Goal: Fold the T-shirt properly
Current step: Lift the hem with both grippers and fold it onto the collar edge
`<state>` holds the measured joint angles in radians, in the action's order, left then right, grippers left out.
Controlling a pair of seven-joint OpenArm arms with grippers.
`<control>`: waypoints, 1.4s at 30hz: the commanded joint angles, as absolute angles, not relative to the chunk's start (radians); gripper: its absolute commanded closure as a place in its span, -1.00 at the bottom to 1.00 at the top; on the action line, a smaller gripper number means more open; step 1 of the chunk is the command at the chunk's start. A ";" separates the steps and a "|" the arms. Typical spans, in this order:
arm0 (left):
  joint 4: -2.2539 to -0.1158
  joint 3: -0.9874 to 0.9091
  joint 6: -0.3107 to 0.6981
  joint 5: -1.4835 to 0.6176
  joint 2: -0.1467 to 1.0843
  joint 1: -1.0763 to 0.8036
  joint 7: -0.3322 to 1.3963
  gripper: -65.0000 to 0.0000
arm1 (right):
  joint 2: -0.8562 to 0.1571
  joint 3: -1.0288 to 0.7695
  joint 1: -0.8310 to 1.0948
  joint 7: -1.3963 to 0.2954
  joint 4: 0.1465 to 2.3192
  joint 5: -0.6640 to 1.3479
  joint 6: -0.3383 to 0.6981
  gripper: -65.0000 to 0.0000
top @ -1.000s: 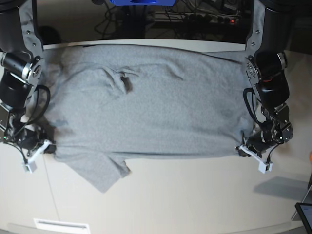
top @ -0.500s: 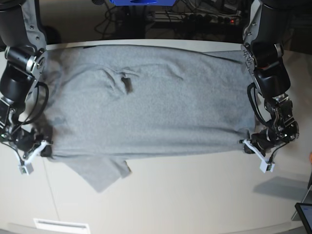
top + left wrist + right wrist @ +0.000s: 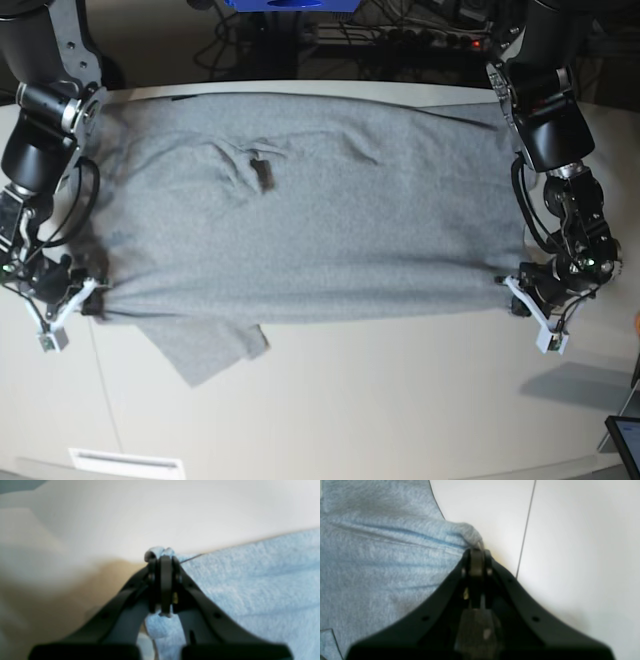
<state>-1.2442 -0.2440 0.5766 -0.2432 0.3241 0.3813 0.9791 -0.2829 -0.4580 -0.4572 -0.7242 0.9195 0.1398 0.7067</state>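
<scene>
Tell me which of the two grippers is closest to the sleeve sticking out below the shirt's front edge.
The right gripper, at the base view's left. The loose sleeve of the T-shirt lies just beside it; the left gripper holds the far corner.

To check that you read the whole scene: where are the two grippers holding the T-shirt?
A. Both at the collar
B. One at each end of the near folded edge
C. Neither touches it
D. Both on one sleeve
B: the left gripper and the right gripper each pinch one end of the near edge of the T-shirt.
</scene>
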 commanded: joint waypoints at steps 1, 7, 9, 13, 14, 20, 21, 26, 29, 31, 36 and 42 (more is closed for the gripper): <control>-1.282 -0.248 0.570 -0.248 0.338 0.395 0.974 1.00 | -0.305 -0.460 -0.476 -0.708 0.955 0.147 0.698 0.99; -1.376 -0.249 0.570 -0.328 0.341 0.329 1.030 1.00 | -0.305 -0.463 -0.449 -0.771 1.033 0.147 0.698 0.99; -1.419 -0.249 0.570 -0.329 0.341 0.309 1.049 1.00 | -0.305 -0.460 -0.430 -0.791 1.081 0.147 0.698 0.99; -1.500 -0.249 0.570 -0.331 0.341 0.268 1.079 1.00 | -0.305 -0.464 -0.410 -0.846 1.138 0.147 0.698 0.99; -1.515 -0.249 0.570 -0.331 0.341 0.257 1.089 1.00 | -0.305 -0.464 -0.410 -0.862 1.145 0.147 0.698 0.99; -1.580 -0.249 0.570 -0.331 0.341 0.189 1.121 1.00 | -0.305 -0.467 -0.387 -0.923 1.153 0.147 0.698 0.99; -1.596 -0.249 0.570 -0.331 0.341 0.174 1.121 1.00 | -0.305 -0.469 -0.383 -0.926 1.153 0.147 0.698 1.00; -1.653 -0.249 0.570 -0.332 0.341 0.107 1.121 1.00 | -0.303 -0.469 -0.351 -0.931 1.178 0.148 0.698 1.00; -1.656 -0.249 0.570 -0.332 0.341 0.084 1.121 1.00 | -0.282 -0.469 -0.331 -0.932 1.225 0.148 0.698 1.00; -1.656 -0.249 0.570 -0.332 0.340 0.067 1.121 1.00 | -0.277 -0.469 -0.314 -0.949 1.253 0.147 0.698 1.00; -1.658 -0.249 0.570 -0.332 0.341 0.048 1.121 1.00 | -0.268 -0.469 -0.305 -0.980 1.297 0.147 0.698 1.00; -1.658 -0.248 0.570 -0.332 0.341 0.035 1.122 1.00 | -0.263 -0.469 -0.285 -1.001 1.340 0.147 0.698 1.00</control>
